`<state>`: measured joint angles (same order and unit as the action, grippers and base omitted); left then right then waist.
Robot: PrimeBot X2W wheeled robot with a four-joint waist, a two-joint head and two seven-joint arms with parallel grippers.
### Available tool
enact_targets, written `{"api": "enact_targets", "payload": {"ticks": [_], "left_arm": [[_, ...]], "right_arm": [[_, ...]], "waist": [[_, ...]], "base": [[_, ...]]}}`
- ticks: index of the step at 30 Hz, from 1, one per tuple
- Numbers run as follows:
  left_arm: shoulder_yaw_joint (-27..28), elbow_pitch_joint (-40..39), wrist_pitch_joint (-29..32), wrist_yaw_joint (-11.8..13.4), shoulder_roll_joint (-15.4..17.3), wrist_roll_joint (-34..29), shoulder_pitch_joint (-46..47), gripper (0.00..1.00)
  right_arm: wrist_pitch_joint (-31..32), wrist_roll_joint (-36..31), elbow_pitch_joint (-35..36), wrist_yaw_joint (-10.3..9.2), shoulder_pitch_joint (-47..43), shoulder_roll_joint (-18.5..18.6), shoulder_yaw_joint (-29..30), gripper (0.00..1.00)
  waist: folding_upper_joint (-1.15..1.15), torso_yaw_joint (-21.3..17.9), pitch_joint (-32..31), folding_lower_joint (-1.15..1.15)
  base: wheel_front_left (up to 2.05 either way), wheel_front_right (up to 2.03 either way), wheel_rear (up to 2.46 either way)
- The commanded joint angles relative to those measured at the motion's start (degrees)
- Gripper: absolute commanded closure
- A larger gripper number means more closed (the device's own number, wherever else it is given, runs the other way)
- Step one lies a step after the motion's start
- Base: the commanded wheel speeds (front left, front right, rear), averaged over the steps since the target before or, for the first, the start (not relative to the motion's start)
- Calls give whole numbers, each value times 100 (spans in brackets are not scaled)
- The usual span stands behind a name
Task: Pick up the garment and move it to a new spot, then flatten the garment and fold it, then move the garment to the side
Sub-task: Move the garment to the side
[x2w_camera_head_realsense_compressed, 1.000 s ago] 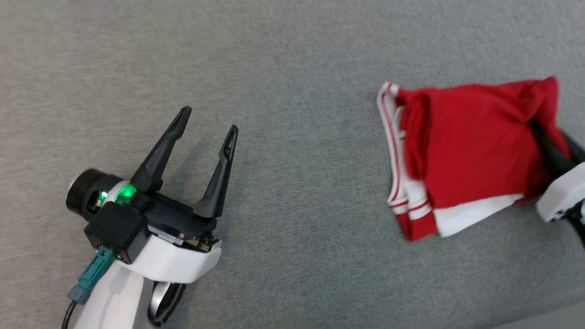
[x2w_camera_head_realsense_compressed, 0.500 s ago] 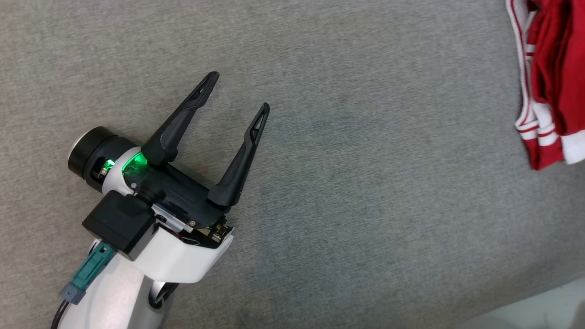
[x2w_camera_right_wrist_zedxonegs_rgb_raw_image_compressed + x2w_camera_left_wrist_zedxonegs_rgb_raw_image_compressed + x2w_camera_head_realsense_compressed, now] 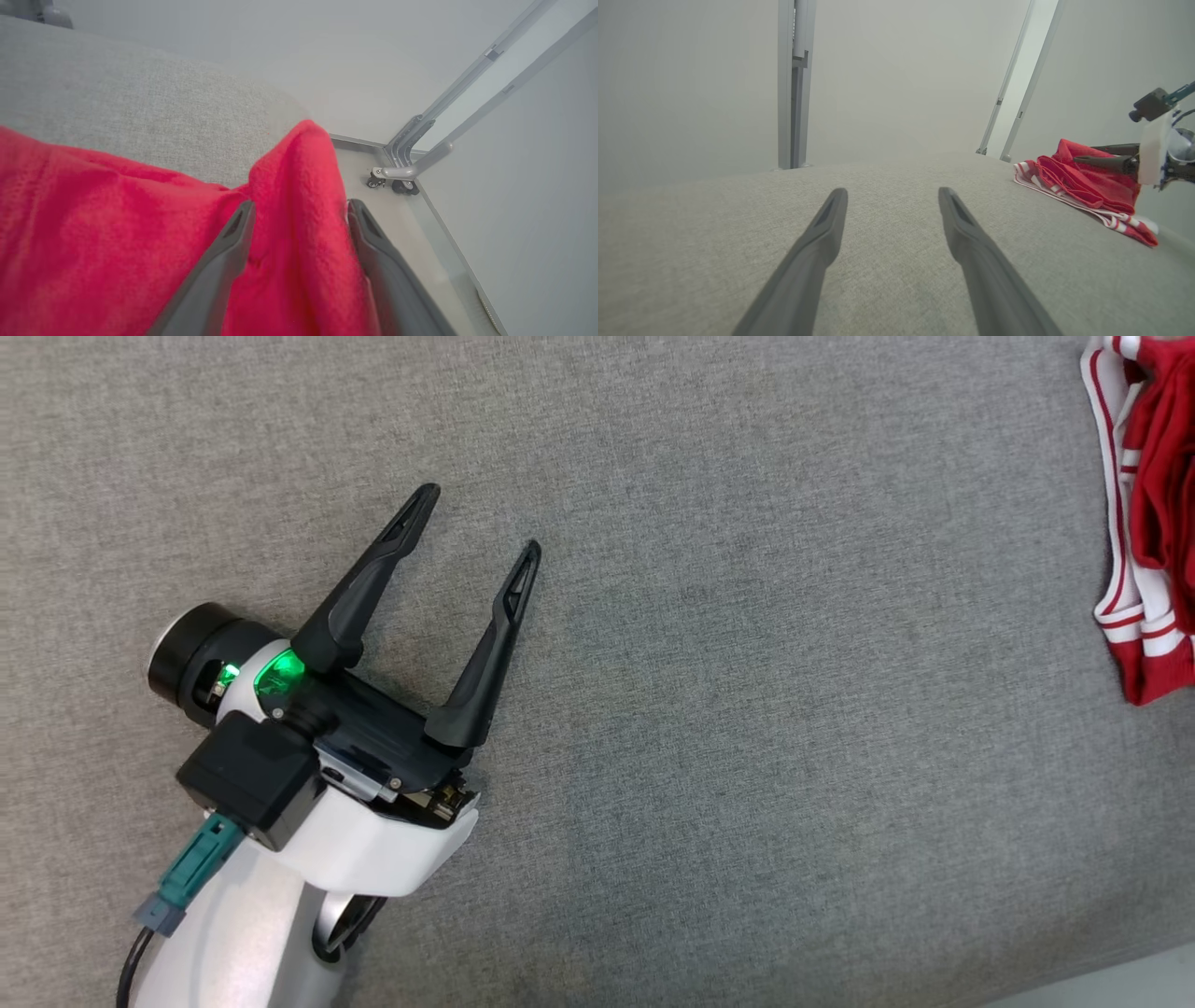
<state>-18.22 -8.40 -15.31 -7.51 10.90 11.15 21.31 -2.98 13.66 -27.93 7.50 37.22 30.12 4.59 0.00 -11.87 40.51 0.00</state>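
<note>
The red garment (image 3: 1153,523) with white striped trim lies bunched on the grey cloth surface (image 3: 709,709), cut off by the head view's right edge. My left gripper (image 3: 481,520) rests open at the lower left, far from it, with nothing between its fingers (image 3: 892,192). In the left wrist view the garment (image 3: 1087,186) sits at the right, with my right gripper (image 3: 1083,153) over its top. The right wrist view shows my right gripper (image 3: 301,205) open, its fingers spread on either side of a raised fold of the garment (image 3: 93,224).
The surface's front edge runs across the lower right corner, with pale floor (image 3: 1111,985) beyond. Metal frame posts (image 3: 794,84) stand behind the surface. A castor foot (image 3: 387,179) of a frame sits on the floor past the garment's corner.
The whole head view has shifted, so the garment has slid from the right middle to the right edge. The right gripper that was at the garment has passed beyond that edge.
</note>
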Motion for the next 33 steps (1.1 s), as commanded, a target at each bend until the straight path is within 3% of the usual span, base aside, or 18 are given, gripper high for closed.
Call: {"api": "enact_targets", "payload": {"ticks": [1,10,16,21,33], "left_arm": [[31,113,28,5,17,31,-138,0],[161,210,22,5,-230,65,-279,0],[326,289,22,5,-420,54,-448,0],[545,352,21,4,-590,23,-673,0],[1229,443,22,4,-780,-26,-1295,0]], "right_arm": [[70,119,109,-2,-31,-3,21,0],[491,477,964,-2,-147,265,-145,0],[624,599,1525,-2,-54,241,-335,0],[493,652,1877,-2,-57,16,-576,0],[-162,692,2405,-2,-807,-1015,-969,0]], "waist": [[0,24,-107,0],[0,63,-703,0],[0,154,-1212,0],[0,255,-1706,0],[0,517,-2569,0]], "base": [[0,0,0],[0,0,0],[0,0,0],[0,0,0],[0,0,0]]}}
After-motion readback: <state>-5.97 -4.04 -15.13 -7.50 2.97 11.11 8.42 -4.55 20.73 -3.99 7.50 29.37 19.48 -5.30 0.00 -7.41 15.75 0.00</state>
